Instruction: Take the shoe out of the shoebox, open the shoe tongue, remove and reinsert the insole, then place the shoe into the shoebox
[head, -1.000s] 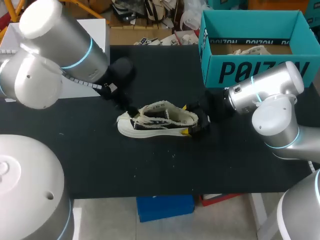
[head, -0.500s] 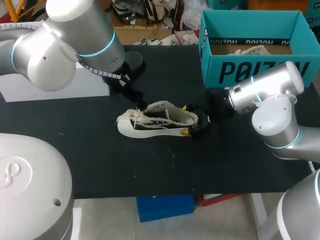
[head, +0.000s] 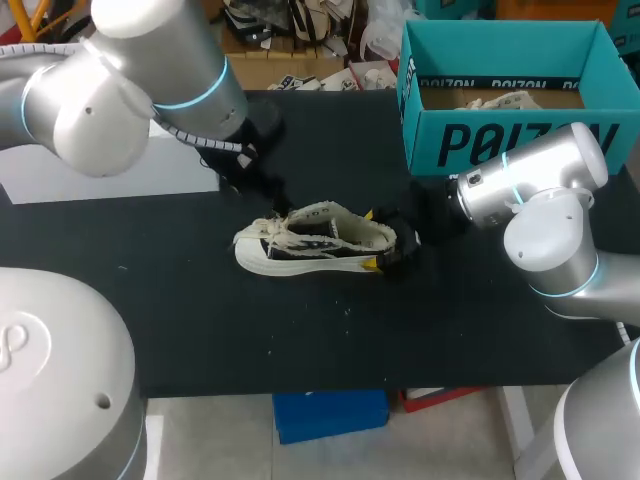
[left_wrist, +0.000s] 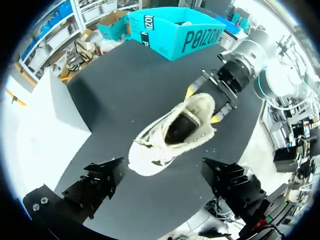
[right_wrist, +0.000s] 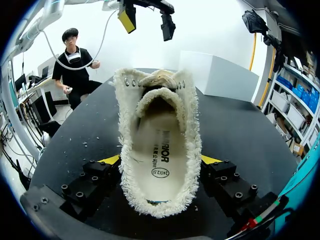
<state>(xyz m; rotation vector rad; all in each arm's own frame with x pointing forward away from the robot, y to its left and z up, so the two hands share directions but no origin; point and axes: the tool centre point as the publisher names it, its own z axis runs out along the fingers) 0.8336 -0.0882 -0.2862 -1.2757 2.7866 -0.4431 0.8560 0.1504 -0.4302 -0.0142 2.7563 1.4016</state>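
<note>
A cream fleece-lined shoe stands upright on the black table, toe toward my left arm. My right gripper is shut on its heel, one yellow-tipped finger on each side. In the right wrist view the shoe lies between the fingers with its tongue pulled forward and the white insole showing inside. My left gripper hangs open above and behind the toe, touching nothing. From the left wrist view the shoe lies ahead of the left gripper, and the right gripper clasps the heel.
The teal shoebox stands open at the back right, with another cream shoe inside; it also shows beyond the shoe as the box. A white box lies at the table's left edge. Small crumbs of fleece dot the table near the shoe.
My left arm has turned its gripper a little, keeping it above the shoe's toe. The shoe and the right gripper have stayed put.
</note>
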